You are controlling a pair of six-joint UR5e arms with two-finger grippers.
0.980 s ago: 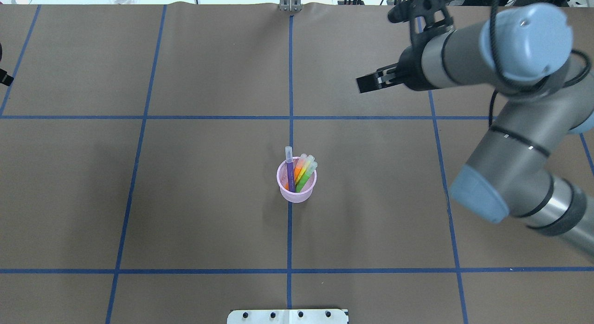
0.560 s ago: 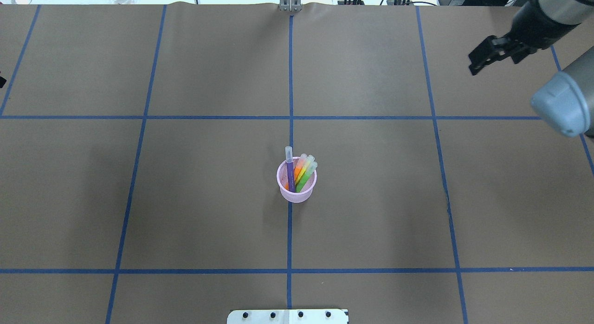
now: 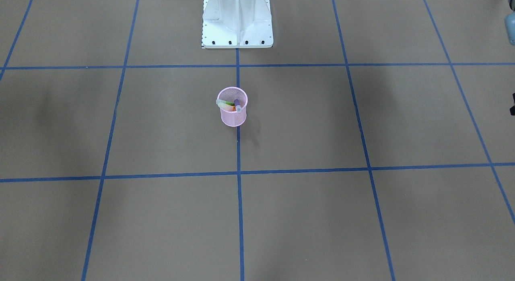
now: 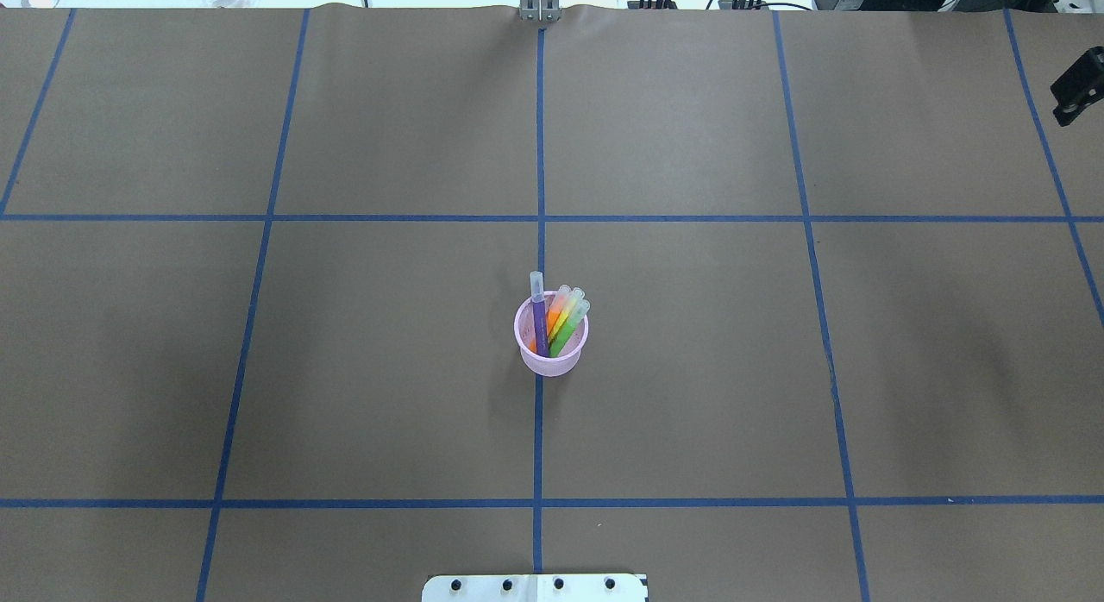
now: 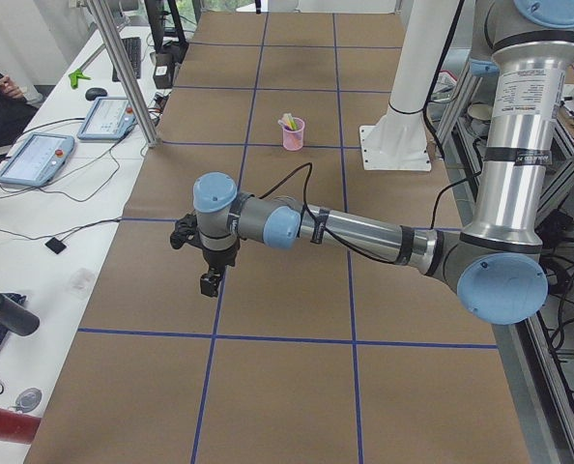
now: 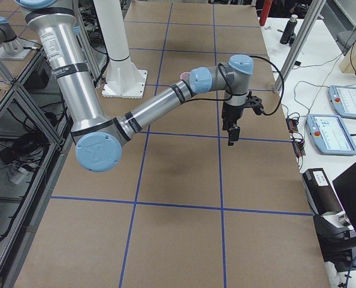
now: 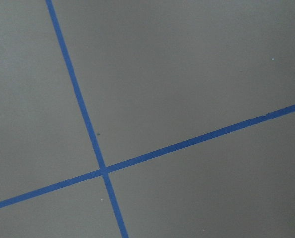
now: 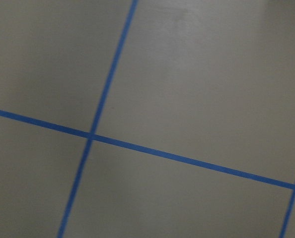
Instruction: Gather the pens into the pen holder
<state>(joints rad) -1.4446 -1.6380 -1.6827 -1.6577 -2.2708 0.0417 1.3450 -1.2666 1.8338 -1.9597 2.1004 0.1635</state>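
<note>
The pink mesh pen holder (image 4: pixel 551 354) stands upright at the table's middle, also in the front view (image 3: pixel 233 116) and the left side view (image 5: pixel 293 137). The purple pen (image 4: pixel 540 319), orange pen (image 4: pixel 555 311), yellow pen (image 4: pixel 563 320) and green pen (image 4: pixel 570 329) stand inside it, cap ends up. My right gripper (image 4: pixel 1076 89) shows only as a black tip at the overhead view's far right edge, far from the holder; I cannot tell if it is open or shut. My left gripper (image 5: pixel 210 281) hangs over the table's left end, empty, its state unclear.
The brown table cover carries a grid of blue tape lines (image 4: pixel 540 218). The white robot base plate (image 4: pixel 535 587) sits at the near edge. Both wrist views show only bare cover and tape lines. Tablets and cables lie beyond the table ends (image 5: pixel 36 159).
My right arm has swung away to the right and left most of the overhead view; only the gripper tip remains at the edge. The holder and pens have not moved.
</note>
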